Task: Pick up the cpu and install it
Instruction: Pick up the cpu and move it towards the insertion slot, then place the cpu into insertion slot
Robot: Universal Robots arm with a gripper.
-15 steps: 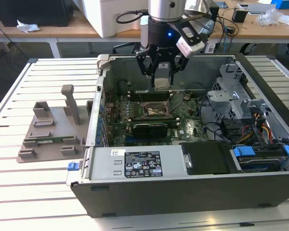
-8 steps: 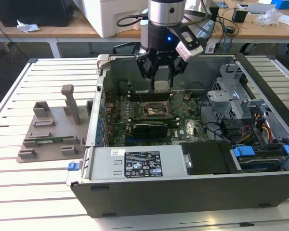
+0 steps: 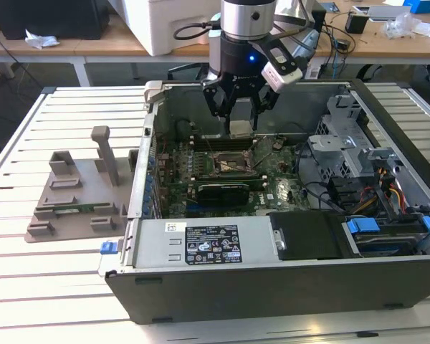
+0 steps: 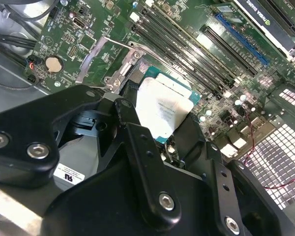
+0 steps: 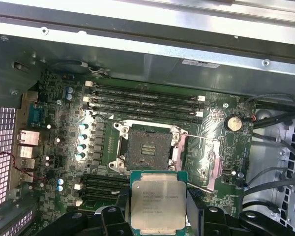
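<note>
- Clearly held aloft: the cpu (image 5: 157, 204), flat and level, silver top up, thin green rim showing round it, presumably so the contact side faces down toward the board.
- Pinched by two opposite edges in the gripper (image 3: 241, 118), jaws drawn narrow onto the chip, leaving its top uncovered in both wrist views, which probably keeps anything off the underside.
- Hangs clear above the socket (image 5: 148, 150), not touching it; from these angles, cannot tell whether squarely over it or just beside.
- Judged as mid-install: picked up, carried inside, not yet seated.
- Below, a bare socket with its dark contact field exposed and the load plate (image 5: 210, 164) swung open to one side, likely to give a straight way down.
- Flanked by memory slots (image 5: 142, 101) on the far side, with more dark slots on the near side next to the chip.
- All mounted on the green motherboard (image 3: 279, 190) inside the computer case (image 3: 272, 294), laid on its side with the panel off, hence reach from above.
- Beside the case, at the exterior view's left, a grey holder tray (image 3: 72, 193) on the slatted desk (image 3: 43, 287), well apart from the chip.
</note>
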